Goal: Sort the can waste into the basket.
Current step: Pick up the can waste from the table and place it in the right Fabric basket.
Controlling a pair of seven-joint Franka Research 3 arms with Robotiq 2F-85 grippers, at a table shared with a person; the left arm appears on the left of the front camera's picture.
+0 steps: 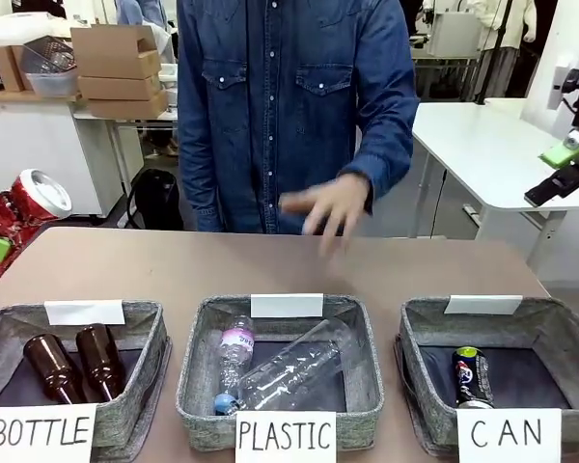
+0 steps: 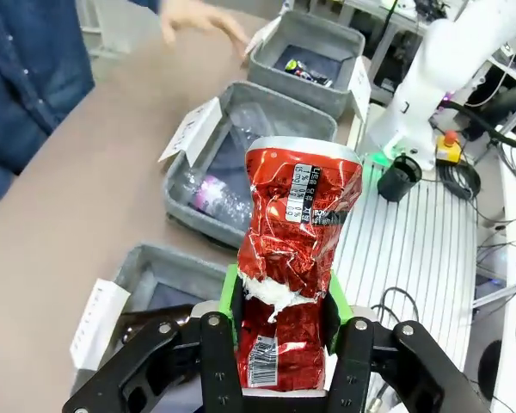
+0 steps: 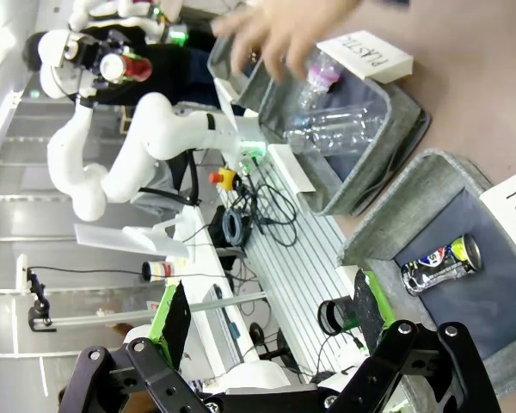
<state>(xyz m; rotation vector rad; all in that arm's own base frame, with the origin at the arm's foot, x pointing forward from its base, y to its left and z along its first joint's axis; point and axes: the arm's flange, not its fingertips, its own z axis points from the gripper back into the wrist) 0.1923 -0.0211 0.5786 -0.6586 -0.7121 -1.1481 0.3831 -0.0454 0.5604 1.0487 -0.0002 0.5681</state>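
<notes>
A crushed red can [image 2: 297,232] with white marks stands upright between the green pads of my left gripper [image 2: 279,320], which is shut on it. From the front, that red can [image 1: 37,198] hangs at the far left, above the table's edge, held by the left gripper [image 1: 5,230]. The grey CAN basket [image 1: 560,326] sits at the front right with a crushed dark blue can [image 1: 471,376] lying inside. My right gripper [image 1: 569,154] hovers high at the far right, open and empty [image 3: 271,314]; below it lie the CAN basket [image 3: 396,215] and blue can [image 3: 439,265].
A person in a denim shirt holds one hand [image 1: 323,207] above the table's far middle. The PLASTIC basket [image 1: 198,371] holds clear bottles at front centre. The BOTTLE basket [image 1: 150,333] at front left holds two brown glass bottles [image 1: 77,362].
</notes>
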